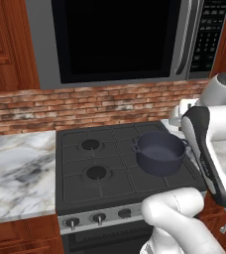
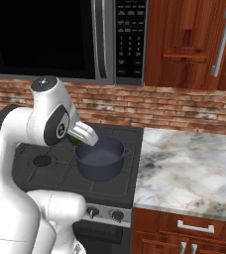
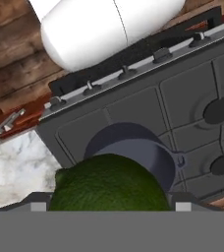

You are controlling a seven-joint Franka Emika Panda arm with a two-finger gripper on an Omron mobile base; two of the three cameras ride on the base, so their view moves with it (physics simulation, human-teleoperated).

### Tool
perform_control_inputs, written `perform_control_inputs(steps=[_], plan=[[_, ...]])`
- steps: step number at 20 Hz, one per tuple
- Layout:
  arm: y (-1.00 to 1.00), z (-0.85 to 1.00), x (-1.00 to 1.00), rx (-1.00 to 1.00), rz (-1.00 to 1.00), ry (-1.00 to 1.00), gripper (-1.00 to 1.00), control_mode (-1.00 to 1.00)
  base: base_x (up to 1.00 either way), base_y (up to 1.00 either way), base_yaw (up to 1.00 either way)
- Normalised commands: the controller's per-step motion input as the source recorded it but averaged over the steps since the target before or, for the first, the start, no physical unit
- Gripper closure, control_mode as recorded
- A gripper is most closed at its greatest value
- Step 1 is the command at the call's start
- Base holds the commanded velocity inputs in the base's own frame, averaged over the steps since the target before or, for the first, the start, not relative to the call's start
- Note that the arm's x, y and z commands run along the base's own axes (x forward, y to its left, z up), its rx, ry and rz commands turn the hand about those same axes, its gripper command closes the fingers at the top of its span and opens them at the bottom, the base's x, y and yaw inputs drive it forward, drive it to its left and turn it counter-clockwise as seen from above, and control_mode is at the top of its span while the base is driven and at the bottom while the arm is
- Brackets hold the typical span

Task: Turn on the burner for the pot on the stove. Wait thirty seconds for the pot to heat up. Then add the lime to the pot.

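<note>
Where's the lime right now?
The lime sits between the gripper fingers, above the far rim of the pot on the stove; the right base view shows a green sliver of it.

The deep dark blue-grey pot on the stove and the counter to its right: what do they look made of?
The deep dark blue-grey pot looks like metal with a dull satin finish: thin rim, soft sheen. The pale veined counter looks like polished marble or similar stone: grey and tan veining.
</note>
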Motion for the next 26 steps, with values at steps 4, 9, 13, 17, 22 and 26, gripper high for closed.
perform_control_inputs(steps=[4, 9, 13, 17, 22, 26], plan=[[0.03, -0.23, 0.36, 0.0, 0.02, 0.03, 1.0, -1.0, 0.0, 0.0, 0.0], [0.0, -0.37, 0.29, 0.0, 0.0, 0.03, 1.0, -1.0, 0.0, 0.0, 0.0], [0.0, -0.49, 0.41, 0.0, 0.0, 0.08, 1.0, -1.0, 0.0, 0.0, 0.0], [0.0, -0.44, 0.38, 0.0, 0.0, 0.07, 1.0, -1.0, 0.0, 0.0, 0.0], [0.0, -0.36, 0.36, 0.0, 0.0, 0.06, 1.0, -1.0, 0.0, 0.0, 0.0], [0.0, -0.43, 0.4, 0.0, 0.0, 0.09, 1.0, -1.0, 0.0, 0.0, 0.0]])
